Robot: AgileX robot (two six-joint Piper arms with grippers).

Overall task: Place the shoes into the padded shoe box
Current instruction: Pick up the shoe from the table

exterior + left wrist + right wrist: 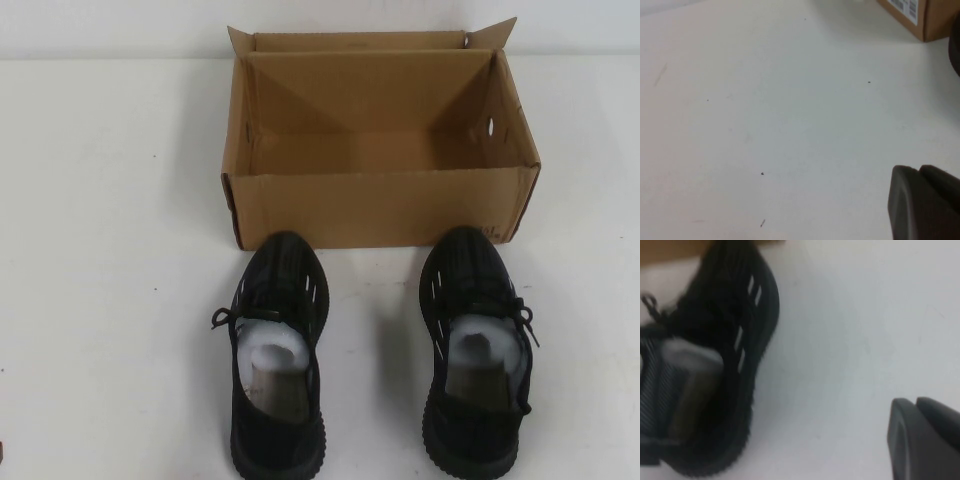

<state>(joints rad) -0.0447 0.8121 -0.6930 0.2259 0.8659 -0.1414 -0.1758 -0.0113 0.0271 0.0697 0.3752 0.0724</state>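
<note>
The left tool (925,202) appears only in the left wrist view, as a dark finger at the frame corner above bare white surface (765,125); whether it is spread or pressed together cannot be told. The right tool (925,437) likewise appears only in the right wrist view as a dark finger over the surface, and its state cannot be told either. Neither tool holds or touches anything, and neither is visible in the high view. The left wrist view shows a corner of the padded shoe box (935,17), bearing a white printed label, well apart from the left tool. The right wrist view shows the right shoe (710,365) lying on the surface near the right tool, with a clear gap between them and a strip of the box wall beyond its toe. The high view alone shows the full layout: the padded shoe box (380,205) stands open with flaps upright at the far middle of the surface, and the left shoe (278,360) and right shoe (475,350) stand upright side by side just in front of it, toes toward the box wall, apart from each other, white paper stuffing visible inside each.
</note>
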